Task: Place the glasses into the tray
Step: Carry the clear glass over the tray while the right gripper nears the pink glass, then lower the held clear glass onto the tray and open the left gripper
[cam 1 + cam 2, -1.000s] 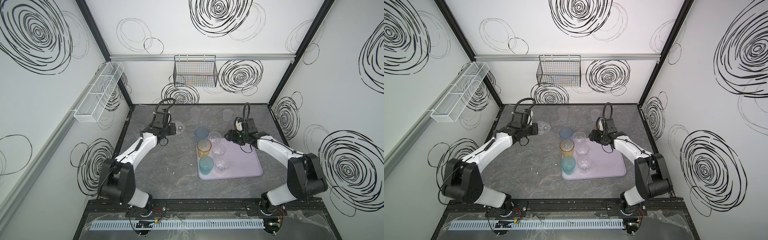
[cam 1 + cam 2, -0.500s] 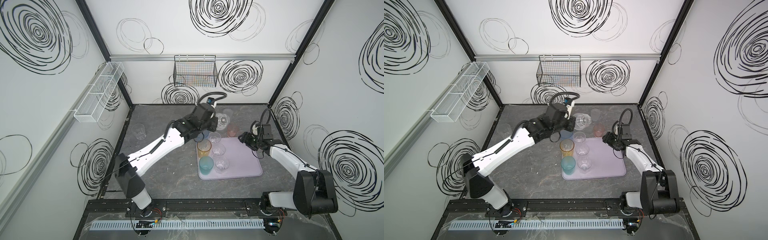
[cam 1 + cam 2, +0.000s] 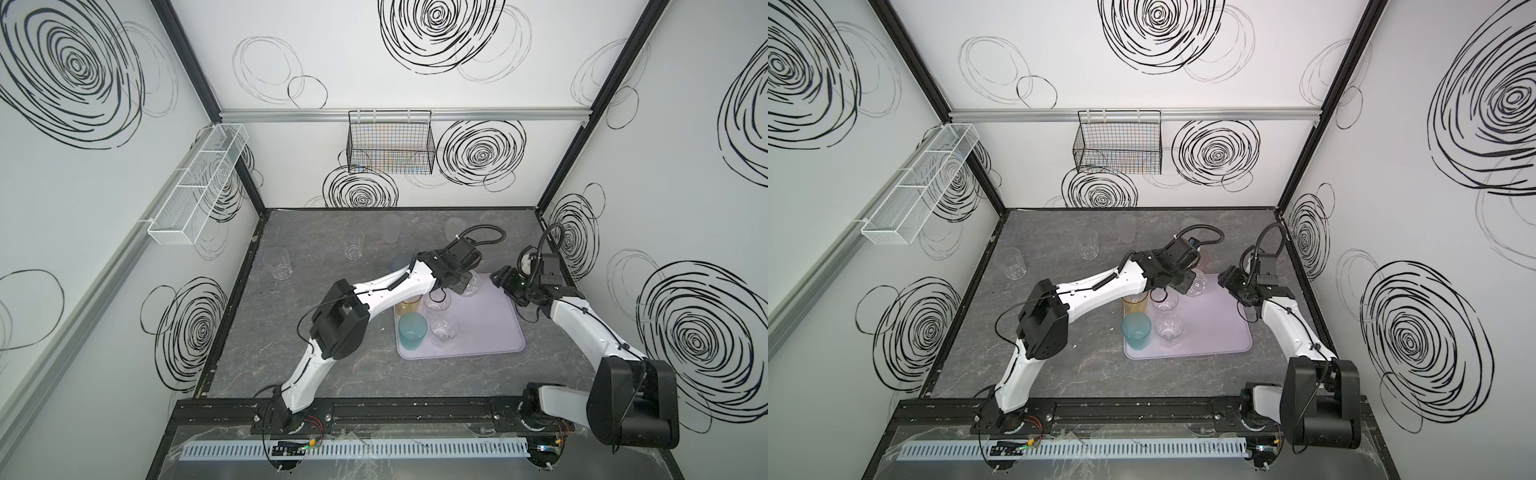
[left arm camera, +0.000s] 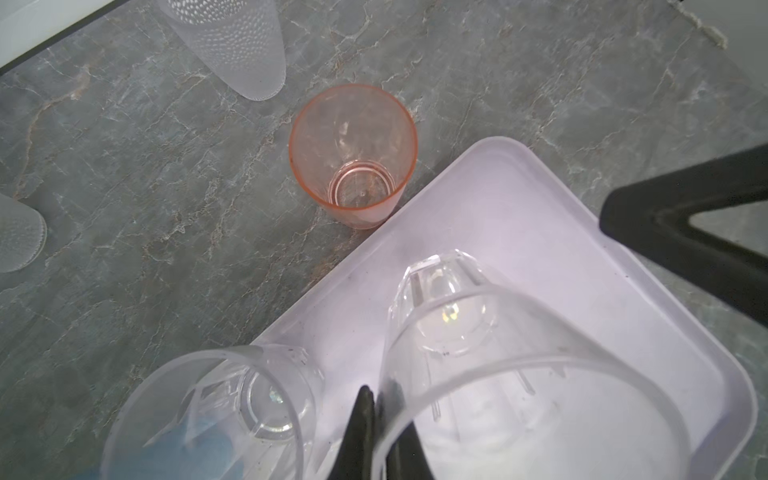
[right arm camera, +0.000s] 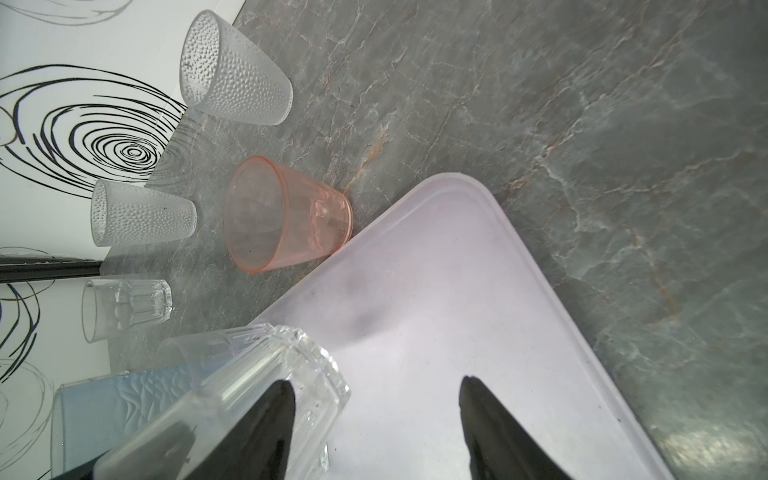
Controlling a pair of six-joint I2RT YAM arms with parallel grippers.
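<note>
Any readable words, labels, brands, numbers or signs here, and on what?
None readable.
The glasses and tray: no print.
Wall spirals: drawings, no letters.
Small board on front rail: too small to read.

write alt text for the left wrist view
The left end effector pinches the rim of a clear faceted glass, with the lavender tray beneath it. A second clear glass stands beside it on the tray; a pink glass stands on the grey table just outside.
</note>
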